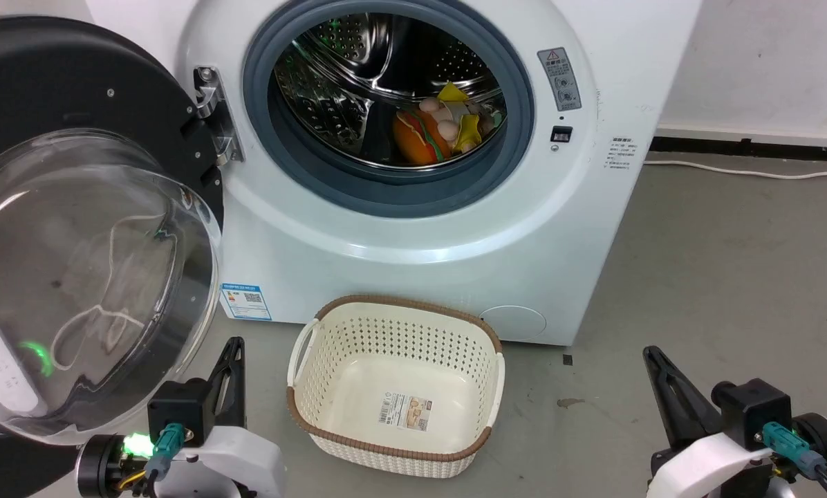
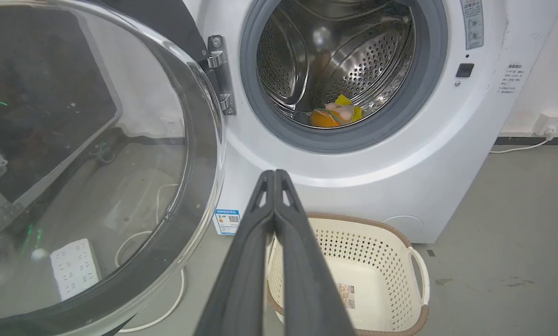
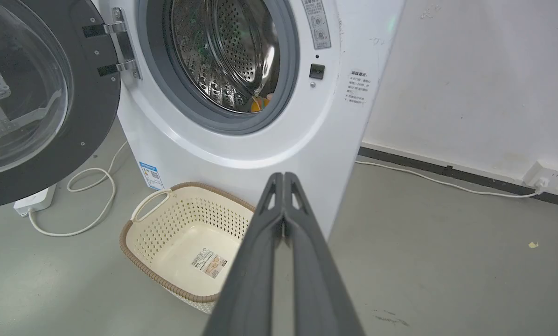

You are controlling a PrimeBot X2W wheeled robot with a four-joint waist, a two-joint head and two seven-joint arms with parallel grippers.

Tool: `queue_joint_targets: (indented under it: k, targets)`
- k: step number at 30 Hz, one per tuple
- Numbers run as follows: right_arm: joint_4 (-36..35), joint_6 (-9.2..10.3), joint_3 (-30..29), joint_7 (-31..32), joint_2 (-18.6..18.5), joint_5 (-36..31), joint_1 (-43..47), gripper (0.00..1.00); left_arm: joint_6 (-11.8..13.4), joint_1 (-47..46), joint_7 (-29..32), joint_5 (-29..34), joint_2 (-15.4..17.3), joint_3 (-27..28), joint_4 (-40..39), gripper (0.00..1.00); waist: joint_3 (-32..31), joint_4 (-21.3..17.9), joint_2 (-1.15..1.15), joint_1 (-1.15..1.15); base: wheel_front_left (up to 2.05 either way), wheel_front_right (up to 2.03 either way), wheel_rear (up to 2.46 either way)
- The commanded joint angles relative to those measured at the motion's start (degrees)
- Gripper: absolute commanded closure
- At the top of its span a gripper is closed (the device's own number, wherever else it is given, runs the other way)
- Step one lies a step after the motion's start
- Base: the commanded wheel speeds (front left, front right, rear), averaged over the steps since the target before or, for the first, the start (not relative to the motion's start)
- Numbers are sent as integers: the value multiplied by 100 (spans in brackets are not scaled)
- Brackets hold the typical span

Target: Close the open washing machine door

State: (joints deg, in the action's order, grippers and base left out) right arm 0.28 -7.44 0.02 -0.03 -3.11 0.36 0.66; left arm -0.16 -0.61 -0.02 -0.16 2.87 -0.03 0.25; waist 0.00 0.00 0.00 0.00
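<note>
The washing machine door (image 1: 88, 228) stands swung wide open at the left, its black rim and bulging clear glass bowl facing me, held by a metal hinge (image 1: 213, 114). It also fills the left of the left wrist view (image 2: 87, 163) and shows at the upper left in the right wrist view (image 3: 41, 98). The white machine's steel drum opening (image 1: 386, 104) holds soft toys (image 1: 441, 131). My left gripper (image 1: 232, 344) is shut and empty, low beside the door's lower edge, its fingers (image 2: 275, 175) pressed together. My right gripper (image 1: 650, 351) is shut at the lower right.
An empty cream perforated basket (image 1: 303, 401) with a brown rim sits on the grey floor in front of the machine, between my arms. A white power strip (image 3: 34, 200) and its cable (image 3: 92, 196) lie on the floor under the door. The wall stands to the right.
</note>
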Motion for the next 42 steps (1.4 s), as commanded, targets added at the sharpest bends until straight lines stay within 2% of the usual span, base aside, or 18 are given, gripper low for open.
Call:
queue_joint_targets:
  k: [1,3,4,24,42]
  targets:
    - [-28,-5,-2,3,24,-36,-66,100,16,61,2,16,0,3,-25,100,0,0,0,0,0,0,0]
    - [-28,-5,-2,3,24,-36,-66,100,16,61,2,16,0,3,-25,100,0,0,0,0,0,0,0]
    - [0,0,-2,0,0,0,0,0,0,0,0,0,0,0,0,0,0,0,0,0,0,0,0]
    - [62,-1,-49,-192,3,190,11,0,23,-26,-192,-12,5,-34,41,0,-14,109,0,0,0,0,0]
    - [168,-1,76,-407,6,279,27,0,30,3,-407,-18,37,-38,71,0,-81,738,0,0,0,0,0]
